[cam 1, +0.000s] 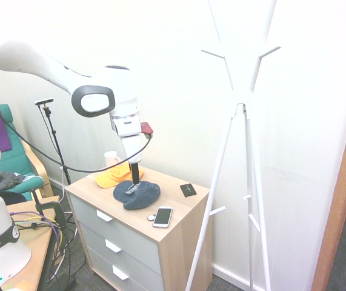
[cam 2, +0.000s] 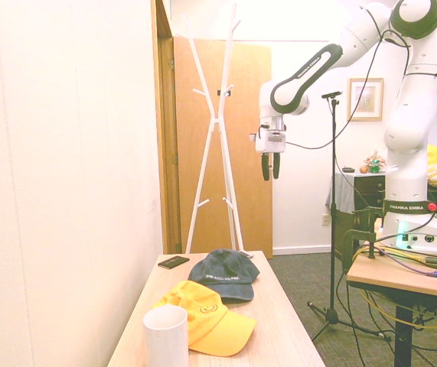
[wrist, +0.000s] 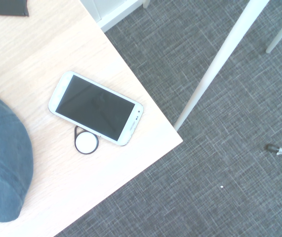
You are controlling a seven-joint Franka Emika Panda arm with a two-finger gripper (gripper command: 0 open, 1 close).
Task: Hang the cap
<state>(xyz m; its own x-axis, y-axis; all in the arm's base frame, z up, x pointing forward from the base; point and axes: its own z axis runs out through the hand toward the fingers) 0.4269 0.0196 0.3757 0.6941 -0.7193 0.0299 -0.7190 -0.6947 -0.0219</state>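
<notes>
The dark navy cap [cam 2: 224,274] lies on the wood-topped drawer unit [cam 1: 188,215], beside the orange-yellow cap [cam 2: 204,317]; the pincer [cam 2: 271,167] is above the unit's height, its two fingers pointing down and spread wide apart, with nothing between them and no touch on the navy cap; a white mug [cam 2: 166,336] stands by the orange-yellow cap, while a white phone [wrist: 96,108] and a small round tag [wrist: 86,142] lie near the navy one, and the white coat stand [cam 1: 240,108] rises next to the unit
</notes>
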